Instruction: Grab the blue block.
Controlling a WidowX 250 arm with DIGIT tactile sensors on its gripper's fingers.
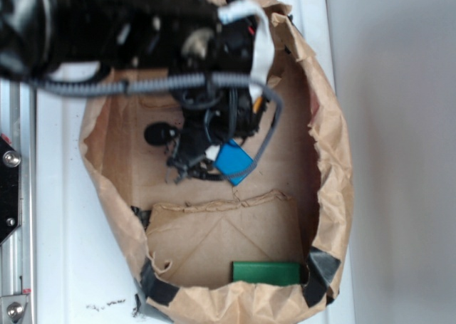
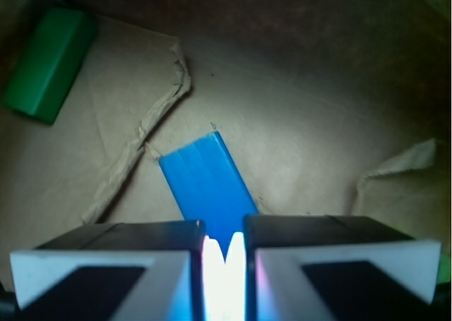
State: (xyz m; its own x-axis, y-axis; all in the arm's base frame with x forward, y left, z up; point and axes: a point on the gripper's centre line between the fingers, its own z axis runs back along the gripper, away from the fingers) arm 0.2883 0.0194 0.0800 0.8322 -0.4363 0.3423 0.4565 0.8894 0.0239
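Standing over the blue block's near end, my claw [image 2: 224, 254] has its two fingers [image 2: 113, 264] drawn in narrower than the slab, which lies askew beneath them. The block's far end juts out ahead of me over the brown paper floor. In the wrist view a glare washes out the spot between the fingertips, so the block's near end is hard to make out.

From the outside view, the blue block [image 1: 233, 161] sits near the middle of the paper bag [image 1: 335, 160], whose torn walls ring the whole scene. My arm [image 1: 107, 18] reaches in from the upper left. The green block [image 1: 266, 272] lies well apart from me, against the bag's near wall, beyond a raised crease [image 2: 152, 123] in the paper.
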